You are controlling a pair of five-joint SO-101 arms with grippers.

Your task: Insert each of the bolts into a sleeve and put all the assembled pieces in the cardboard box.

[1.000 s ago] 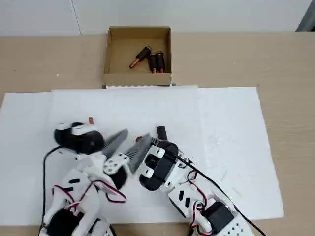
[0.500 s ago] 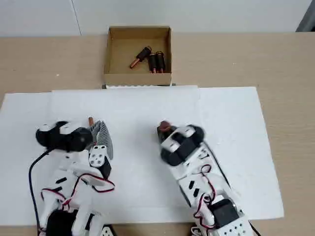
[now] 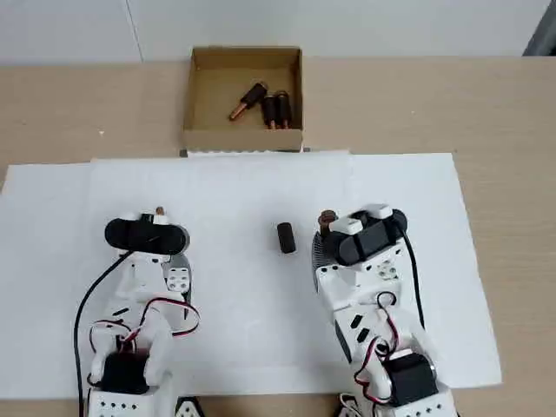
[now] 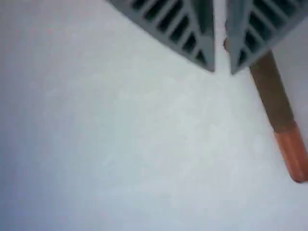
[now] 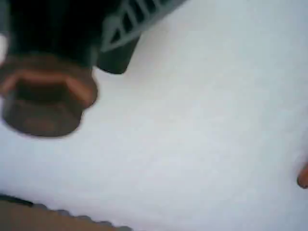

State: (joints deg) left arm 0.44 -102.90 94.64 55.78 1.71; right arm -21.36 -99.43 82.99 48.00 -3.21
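Observation:
A black sleeve (image 3: 286,237) lies on its side on the white paper between the two arms. Just right of it, my right gripper (image 3: 326,229) is shut on a sleeved copper bolt (image 3: 327,217), whose wide head (image 5: 43,101) looms close in the right wrist view, with the sleeve (image 5: 118,57) behind it. Another copper bolt (image 3: 160,210) lies on the paper at the tip of my left arm (image 3: 146,234). My left gripper (image 4: 221,70) hangs over that bolt (image 4: 276,110), its grey fingers (image 4: 187,33) shut with only a slit between them.
The cardboard box (image 3: 195,95) stands at the back edge of the paper (image 3: 417,200) with three assembled pieces (image 3: 269,104) inside. Bare wooden table (image 3: 504,113) surrounds the paper. Cables trail along both arms.
Both arms have swung apart from the middle. The right one drew back to the right with the sleeved bolt, leaving the other sleeve on the paper. The left one returned left over the lying bolt.

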